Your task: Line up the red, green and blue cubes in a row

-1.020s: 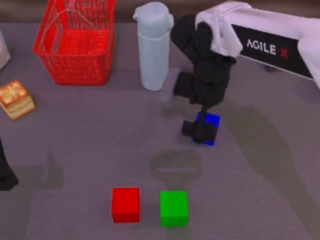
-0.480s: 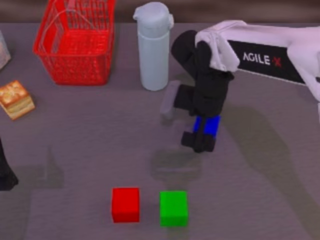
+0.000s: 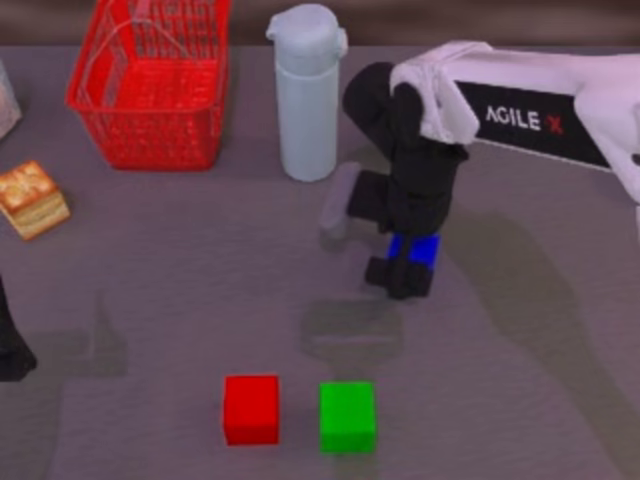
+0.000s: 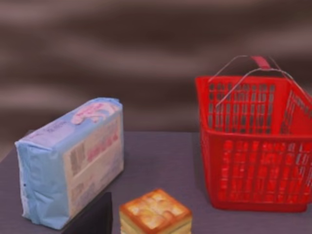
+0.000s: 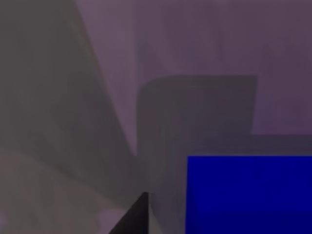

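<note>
**Blue cube still on the table, row awaiting its third member**

Top view: my right gripper hangs over the middle of the table, below the pale bottle, with its jaws down at the blue cube, not yet gripping it. The arm's shadow lies on the table nearer the front edge, and the cube rests on the surface. The right wrist view shows the blue cube filling one corner against bare tabletop, off to one side of the finger, not held.

The red cube and the green cube sit side by side near the front edge, a small gap between them, red toward the table's left. Together they form two-thirds of the row.

My left arm is parked at the table's far left edge; its gripper does not show clearly, so I cannot tell how its fingers stand. Its wrist view looks toward the red basket, the patterned block and a blue-and-white packet.

Step in hand, as I judge it: lining up on the blue cube to grasp it. The next move calls for a grip on the blue cube and a lift, then travel toward the front edge, to a spot just right of the green cube, matching the gap and line before lowering and releasing.
</note>
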Controlling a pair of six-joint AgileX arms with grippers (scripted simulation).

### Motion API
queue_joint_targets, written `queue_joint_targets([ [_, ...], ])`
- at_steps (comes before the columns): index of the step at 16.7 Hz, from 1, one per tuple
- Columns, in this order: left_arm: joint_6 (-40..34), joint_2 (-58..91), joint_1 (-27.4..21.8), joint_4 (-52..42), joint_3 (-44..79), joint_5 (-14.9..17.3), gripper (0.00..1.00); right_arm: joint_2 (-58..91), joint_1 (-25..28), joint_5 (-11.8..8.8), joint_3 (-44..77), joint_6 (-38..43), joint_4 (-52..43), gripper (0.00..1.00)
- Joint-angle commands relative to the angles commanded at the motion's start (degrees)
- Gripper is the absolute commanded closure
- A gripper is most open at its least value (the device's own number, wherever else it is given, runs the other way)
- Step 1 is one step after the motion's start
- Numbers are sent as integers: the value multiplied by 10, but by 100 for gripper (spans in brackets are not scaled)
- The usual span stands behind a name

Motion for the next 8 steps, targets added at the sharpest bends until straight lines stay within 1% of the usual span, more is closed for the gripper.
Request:
queue_joint_targets([
  [4,0,0,0,0,0,0,0,0,0,0,0,0,0,98],
  [5,0,0,0,0,0,0,0,0,0,0,0,0,0,100],
  [8,0,0,0,0,0,0,0,0,0,0,0,0,0,100],
])
